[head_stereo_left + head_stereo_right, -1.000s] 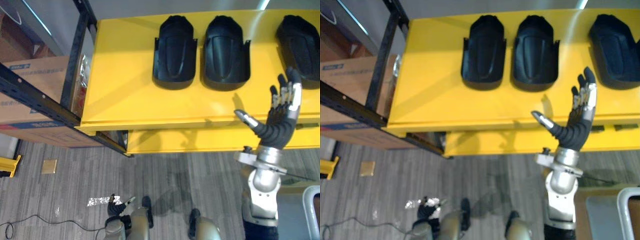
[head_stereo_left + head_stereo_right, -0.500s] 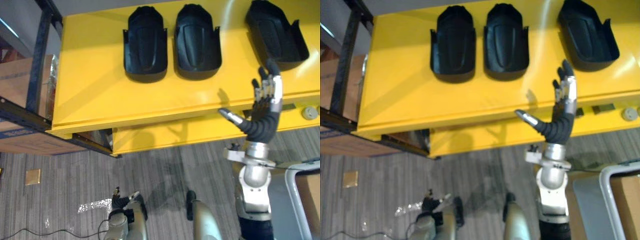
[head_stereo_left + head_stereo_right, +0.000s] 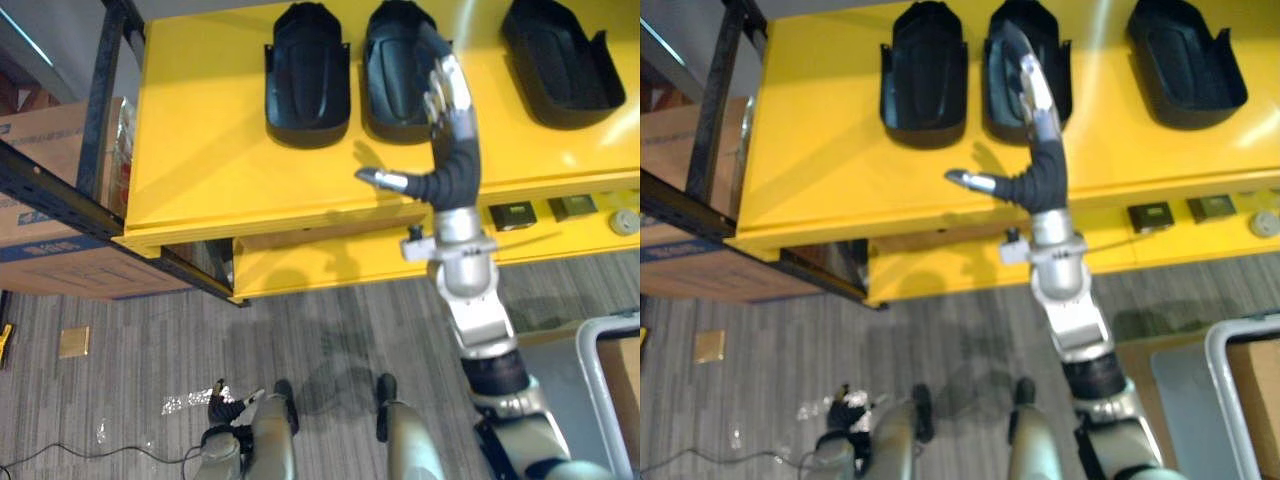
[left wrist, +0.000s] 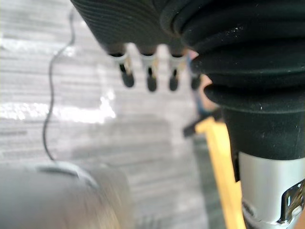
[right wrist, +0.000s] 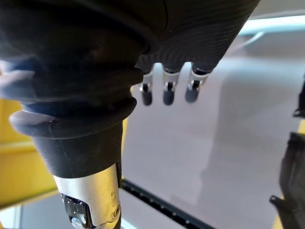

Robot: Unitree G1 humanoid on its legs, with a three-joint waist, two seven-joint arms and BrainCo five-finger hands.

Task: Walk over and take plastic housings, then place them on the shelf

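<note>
Right hand (image 3: 450,140), fingers straight and empty, over middle housing (image 3: 390,85).

Grey striped floor (image 3: 120,340); black rack (image 3: 100,90) holding what looks like a cardboard box (image 3: 60,272)

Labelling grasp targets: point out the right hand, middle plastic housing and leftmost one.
right hand (image 3: 450,100), left eye view, on its silver fingers.
middle plastic housing (image 3: 390,75), left eye view, hollow beside the hand.
leftmost plastic housing (image 3: 307,75), left eye view, centre of its hollow.
</note>
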